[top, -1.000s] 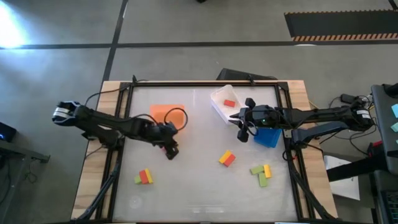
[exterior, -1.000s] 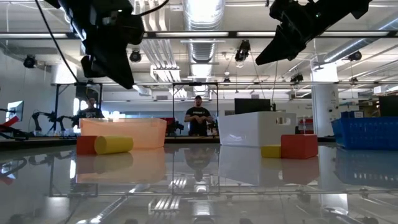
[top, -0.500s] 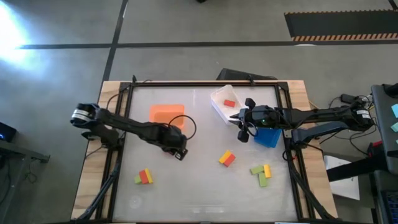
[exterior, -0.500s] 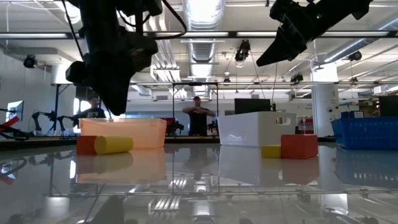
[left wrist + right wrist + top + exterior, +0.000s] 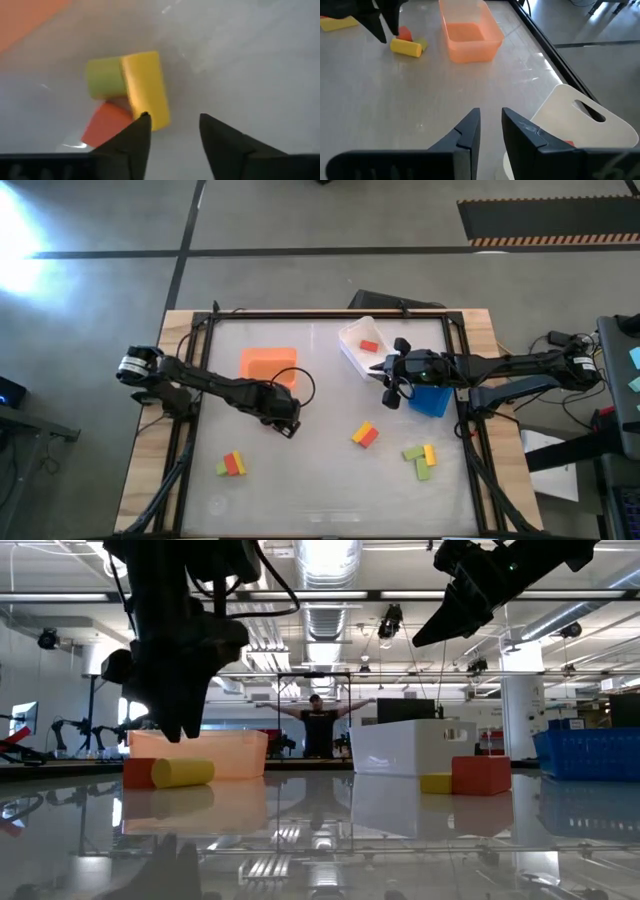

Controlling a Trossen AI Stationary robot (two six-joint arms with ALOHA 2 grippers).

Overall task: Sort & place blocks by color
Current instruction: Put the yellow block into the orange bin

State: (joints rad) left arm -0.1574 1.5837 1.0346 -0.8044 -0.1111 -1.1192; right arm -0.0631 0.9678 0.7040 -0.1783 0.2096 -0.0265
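Left gripper (image 5: 171,122) fingers apart, empty; yellow block (image 5: 145,88) just ahead, offset toward one finger, long axis running fore-aft. Right gripper (image 5: 491,120) far off, fingers narrowly parted, empty.

Your table top (image 5: 320,480) looks glossy, mirror-smooth w/ reflections; wood border (image 5: 150,460) matt. Orange bin (image 5: 470,35) = translucent smooth plastic, white bin (image 5: 580,120) opaque plastic. 3 blocks (image 5: 135,90) look matt, smooth.

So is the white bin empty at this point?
No. The white bin holds one red block, seen from above; nothing else shows inside it.
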